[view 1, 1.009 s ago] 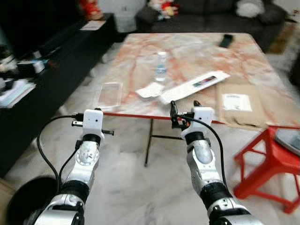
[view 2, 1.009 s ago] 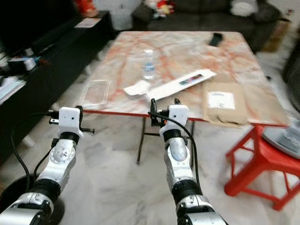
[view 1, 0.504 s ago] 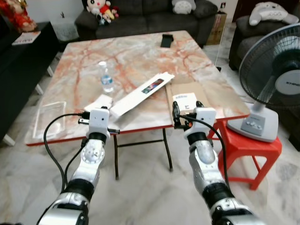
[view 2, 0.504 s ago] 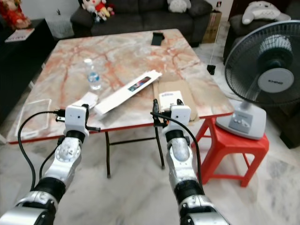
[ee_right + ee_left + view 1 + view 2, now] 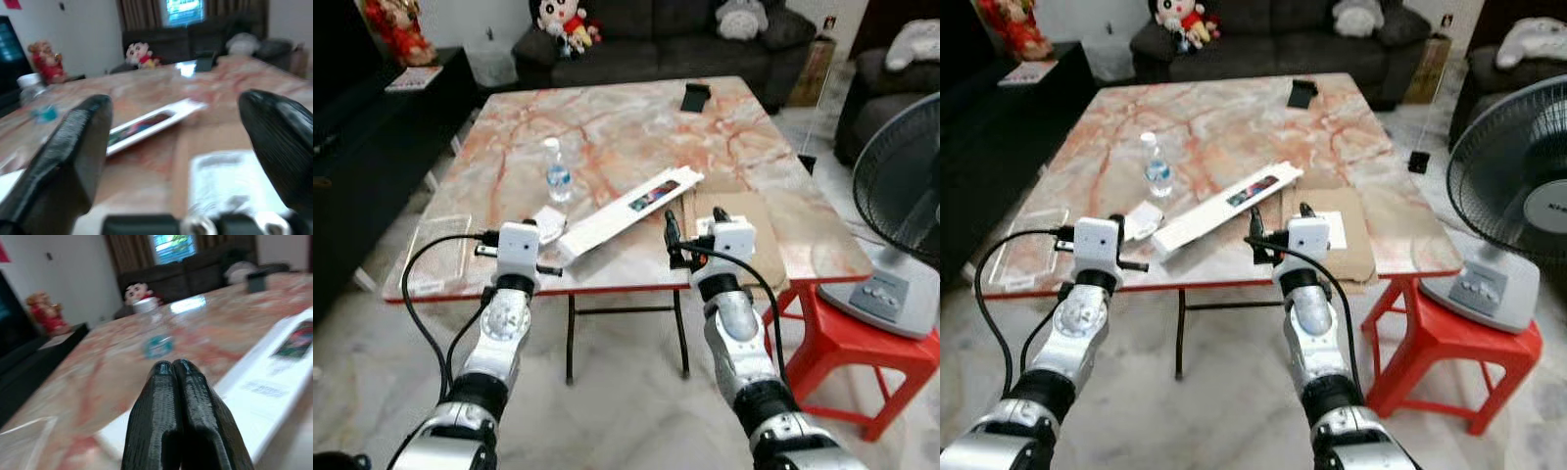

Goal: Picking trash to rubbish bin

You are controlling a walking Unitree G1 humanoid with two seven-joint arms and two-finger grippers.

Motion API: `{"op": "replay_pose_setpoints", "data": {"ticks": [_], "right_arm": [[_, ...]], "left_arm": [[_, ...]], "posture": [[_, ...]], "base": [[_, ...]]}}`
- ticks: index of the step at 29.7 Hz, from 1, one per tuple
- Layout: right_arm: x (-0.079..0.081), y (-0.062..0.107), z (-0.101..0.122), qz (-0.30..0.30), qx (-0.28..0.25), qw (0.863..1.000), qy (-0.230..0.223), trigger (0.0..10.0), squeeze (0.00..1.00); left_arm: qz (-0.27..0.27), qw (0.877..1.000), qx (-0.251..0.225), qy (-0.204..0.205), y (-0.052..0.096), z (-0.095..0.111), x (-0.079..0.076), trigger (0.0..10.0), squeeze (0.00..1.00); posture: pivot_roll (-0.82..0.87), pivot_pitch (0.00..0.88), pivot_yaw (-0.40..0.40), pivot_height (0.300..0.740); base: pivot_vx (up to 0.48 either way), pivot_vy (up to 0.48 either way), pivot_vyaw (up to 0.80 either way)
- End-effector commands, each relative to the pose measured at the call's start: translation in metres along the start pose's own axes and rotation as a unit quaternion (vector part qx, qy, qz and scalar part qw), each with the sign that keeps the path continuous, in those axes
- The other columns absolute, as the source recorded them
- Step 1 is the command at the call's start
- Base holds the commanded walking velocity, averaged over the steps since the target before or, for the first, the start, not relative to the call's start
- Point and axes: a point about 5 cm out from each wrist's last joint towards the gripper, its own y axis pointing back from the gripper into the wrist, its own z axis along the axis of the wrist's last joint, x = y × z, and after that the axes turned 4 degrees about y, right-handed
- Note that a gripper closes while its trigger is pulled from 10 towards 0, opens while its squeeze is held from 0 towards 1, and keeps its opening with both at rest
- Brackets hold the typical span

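Standing at the near edge of a marble-topped bench [image 5: 607,127], both arms raised in front of me.

My left gripper [image 5: 172,369] is hovering at the bench's near edge with its fingers [image 5: 159,401] pressed together, holding nothing. It is pointing across the top toward a small water bottle [image 5: 556,174] standing upright near the middle.

My right gripper [image 5: 181,147] is hovering over the near edge further to my right, fingers [image 5: 73,147] spread wide, nothing between them. It is facing a flat brown envelope [image 5: 1332,230] with a white label, lying at the edge just ahead.

Trash on the bench: a long white box [image 5: 628,209] is lying diagonally between the bottle and the envelope; a crumpled white wrapper [image 5: 1143,219] is sitting just beside the box's near end; a clear plastic tray [image 5: 438,264] is lying at the near left corner. A dark phone-like object [image 5: 694,97] is lying at the far side.

A red stool [image 5: 862,343] is standing to my right, carrying a fan [image 5: 1513,196]. A dark sofa [image 5: 656,39] with plush toys [image 5: 560,20] is sitting beyond the bench.
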Motion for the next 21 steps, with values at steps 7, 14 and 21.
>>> {"op": "replay_pose_setpoints", "data": {"ticks": [7,14,21], "right_arm": [[0.0093,-0.0034,0.0052,0.019,-0.012,1.0,0.01,10.0,0.0],[0.0084,-0.0033,0.0032,0.013,-0.005,1.0,-0.01,10.0,0.0],[0.0065,-0.003,0.0029,0.01,-0.003,1.0,-0.012,10.0,0.0]], "left_arm": [[0.006,1.0,-0.009,-0.011,-0.0025,0.0041,0.0083,10.0,0.0],[0.006,1.0,-0.012,-0.011,-0.0034,0.0057,0.0077,10.0,0.0],[0.006,1.0,-0.013,-0.009,-0.0035,0.0063,0.0073,10.0,0.0]], "posture": [[-0.04,0.0,0.033,0.74],[-0.04,0.0,0.032,0.74],[-0.04,0.0,0.028,0.74]], "base": [[0.3,0.0,0.31],[0.297,0.0,0.34],[0.299,0.0,0.0]]}}
